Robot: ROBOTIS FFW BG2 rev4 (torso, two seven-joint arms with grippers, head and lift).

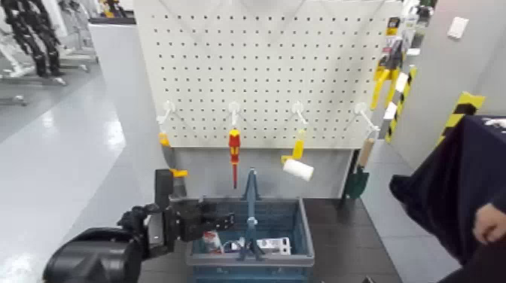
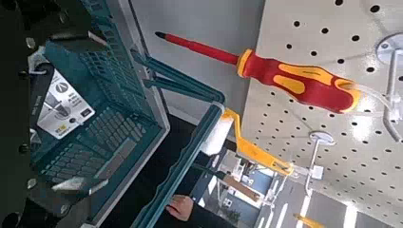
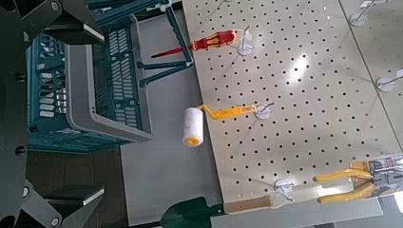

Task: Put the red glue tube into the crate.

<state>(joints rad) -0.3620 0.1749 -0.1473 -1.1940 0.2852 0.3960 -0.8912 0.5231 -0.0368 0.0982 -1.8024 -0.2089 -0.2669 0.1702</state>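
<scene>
The crate (image 1: 301,260) stands below the pegboard, blue-grey with slotted sides and a tall blue handle (image 1: 251,202). A white-and-red thing (image 1: 213,241), seemingly the red glue tube, lies inside at the crate's left end; only part shows. My left gripper (image 1: 222,220) hangs open and empty just above it, over the crate's left side. In the left wrist view the open gripper (image 2: 95,114) frames the crate (image 2: 106,59). My right gripper (image 3: 86,109) is out of the head view; its wrist view shows it open, well off from the crate (image 3: 105,119).
A red-and-yellow screwdriver (image 1: 234,150), a paint roller (image 1: 297,168) and a trowel (image 1: 358,179) hang on the pegboard (image 1: 263,68) behind the crate. A white labelled pack (image 1: 272,244) lies in the crate. A person in dark clothes (image 1: 452,196) stands at the right, hand (image 1: 493,223) near.
</scene>
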